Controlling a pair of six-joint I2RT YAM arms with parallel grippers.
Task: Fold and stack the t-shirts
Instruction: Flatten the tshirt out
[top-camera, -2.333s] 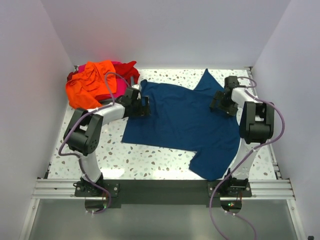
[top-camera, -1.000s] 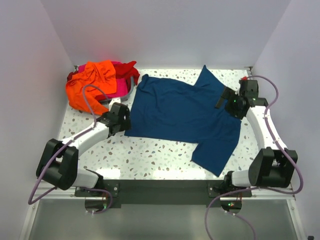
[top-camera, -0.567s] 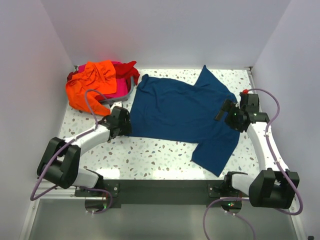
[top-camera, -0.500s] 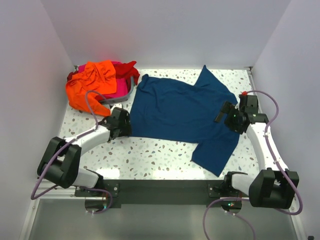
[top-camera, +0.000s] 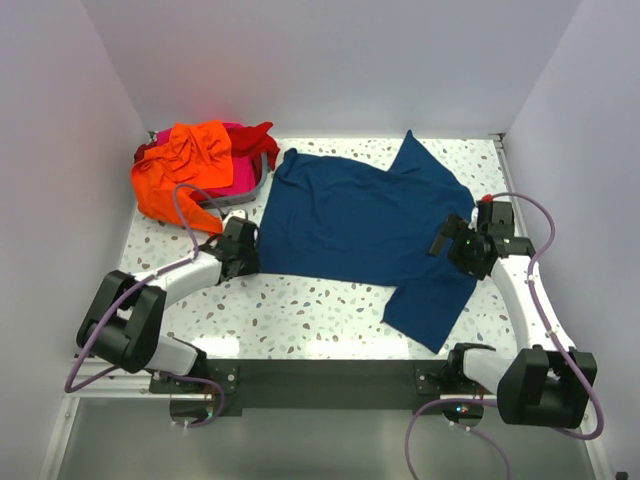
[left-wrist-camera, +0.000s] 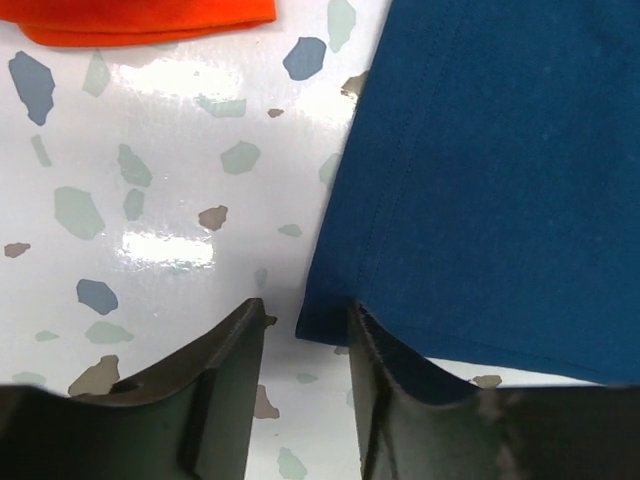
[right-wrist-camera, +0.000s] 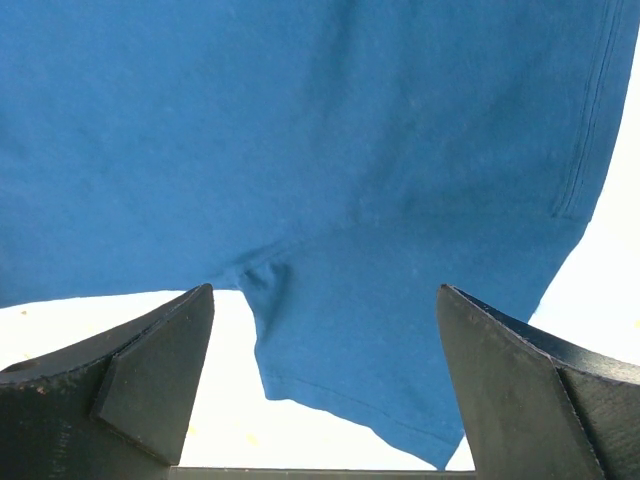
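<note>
Navy t-shirt (top-camera: 360, 225) spread flat, magenta t-shirt (top-camera: 240, 180) mostly under orange t-shirt (top-camera: 185, 165)

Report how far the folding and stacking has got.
Done: the navy t-shirt lies spread flat on the table, unfolded. In hand: the left fingers, open, sit either side of its near-left hem corner; the right fingers, open wide, hover over its near sleeve's armpit. Left: every fold, plus the orange shirt, red shirt and pink shirt heaped far left; no stack exists.
</note>
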